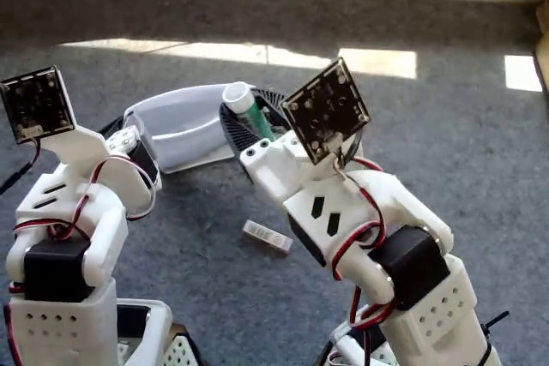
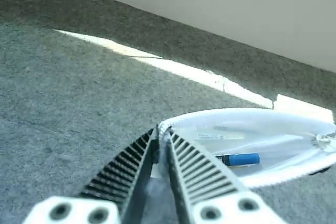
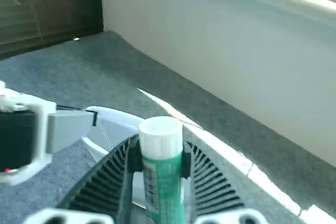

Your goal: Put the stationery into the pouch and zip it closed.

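Note:
A white pouch (image 1: 184, 126) lies open on the grey carpet. My left gripper (image 2: 163, 136) is shut on the pouch's rim (image 2: 167, 127) at one end, holding the mouth open. Inside lie a blue pen (image 2: 239, 159) and a pale stick-shaped item (image 2: 220, 136). My right gripper (image 3: 160, 153) is shut on a green glue stick (image 3: 161, 177) with a white cap, held upright. In the high view the glue stick (image 1: 249, 107) stands at the pouch's right end, in the right gripper (image 1: 255, 126). A small white eraser (image 1: 268, 237) lies on the carpet in front of the pouch.
Grey carpet (image 1: 446, 135) stretches all round, with bright sun patches (image 1: 377, 62) behind the pouch. A pale wall (image 3: 252, 61) runs along the far side. The left arm's body (image 3: 21, 140) stands close beside the pouch in the right wrist view.

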`<state>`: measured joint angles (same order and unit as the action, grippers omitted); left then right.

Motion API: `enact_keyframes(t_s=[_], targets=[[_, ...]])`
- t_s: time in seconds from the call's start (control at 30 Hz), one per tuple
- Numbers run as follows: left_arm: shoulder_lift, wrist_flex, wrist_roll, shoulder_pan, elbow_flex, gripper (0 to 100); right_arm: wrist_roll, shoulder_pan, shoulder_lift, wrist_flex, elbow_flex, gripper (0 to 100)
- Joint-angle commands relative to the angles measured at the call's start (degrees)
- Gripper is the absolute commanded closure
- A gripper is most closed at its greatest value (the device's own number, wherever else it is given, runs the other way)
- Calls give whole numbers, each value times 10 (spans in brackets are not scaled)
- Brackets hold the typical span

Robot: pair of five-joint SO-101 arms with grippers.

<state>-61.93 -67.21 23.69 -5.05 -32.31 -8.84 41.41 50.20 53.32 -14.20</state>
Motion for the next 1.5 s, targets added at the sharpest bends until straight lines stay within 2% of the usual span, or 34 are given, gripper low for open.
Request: enact_keyframes(t_s=[0.0,0.3,0.63,0.77,1.27,1.47], targets=[[-2,3,-4,-7,0,993,7,22,22,-65,44,989],[-2,2,-4,-7,0,993,7,22,22,-205,0,989],[-2,2,-4,-7,0,993,7,22,22,-474,-191,991],[-2,2,-4,-7,0,993,8,29,22,-553,-244,991],[-2,2,-4,-7,0,993,8,51,17,-653,-331,991],[-2,2,-4,-7,0,993,8,49,-48,-685,-335,991]])
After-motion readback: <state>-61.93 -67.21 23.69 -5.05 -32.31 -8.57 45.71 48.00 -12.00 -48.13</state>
